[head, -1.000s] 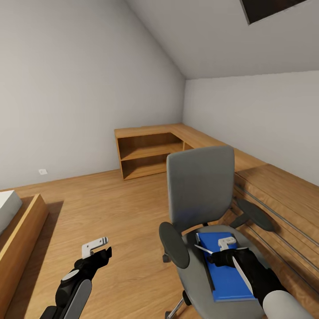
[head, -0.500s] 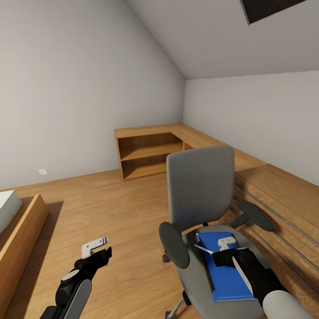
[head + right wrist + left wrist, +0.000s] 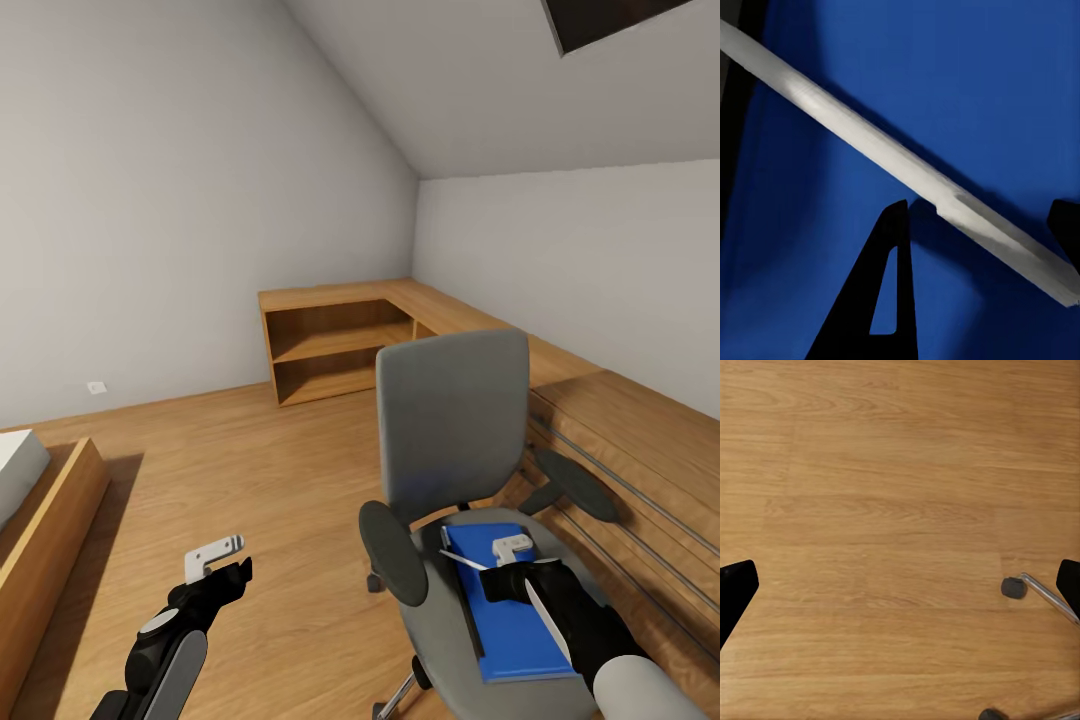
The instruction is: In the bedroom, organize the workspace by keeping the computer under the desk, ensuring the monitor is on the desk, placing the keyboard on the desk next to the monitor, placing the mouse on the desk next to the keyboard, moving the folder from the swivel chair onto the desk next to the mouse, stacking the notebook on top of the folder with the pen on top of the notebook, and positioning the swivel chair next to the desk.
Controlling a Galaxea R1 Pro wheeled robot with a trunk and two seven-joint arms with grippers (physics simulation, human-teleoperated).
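Observation:
The grey swivel chair stands at the right on the wood floor, its back turned toward the far corner. The blue folder lies flat on its seat. My right gripper hovers over the folder's far end, shut on the thin pale pen. In the right wrist view the pen runs slantwise between the black fingers above the folder and casts a shadow on it. My left gripper hangs open over bare floor, left of the chair. A chair caster shows between its fingers.
Low light-wood cabinets fill the far corner and run along the right wall, close behind the chair. A wooden bed frame sits at the left edge. Open floor lies between the bed and the chair.
My right hand has stayed in place over the folder, carrying the pen. The left arm and the chair have not moved.

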